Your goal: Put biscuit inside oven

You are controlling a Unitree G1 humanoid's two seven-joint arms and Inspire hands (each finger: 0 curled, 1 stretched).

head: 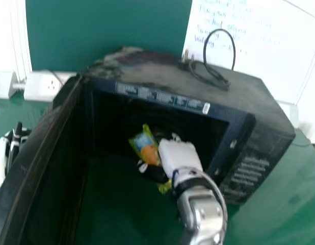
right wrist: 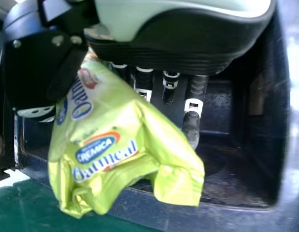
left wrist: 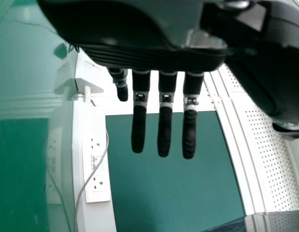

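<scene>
Near the middle of the head view, the right hand (head: 179,154) is clamped on the biscuit (head: 146,147) at the open oven's (head: 264,153) mouth, so grasping looks done, with placing and release left; the left hand's (left wrist: 165,130) fingers hang straight, apart.

head view: set above the oven (head: 239,87), farther back, facing forward and down. left wrist view: close to the left hand (head: 15,143), facing the sockets (left wrist: 96,169) and panel (left wrist: 164,188) beyond. right wrist view: close to the right hand (head: 181,155) and packet (right wrist: 115,140), facing into the oven. shared, head and right wrist: oven, packet. shared, head and left wrist: sockets, panel
</scene>
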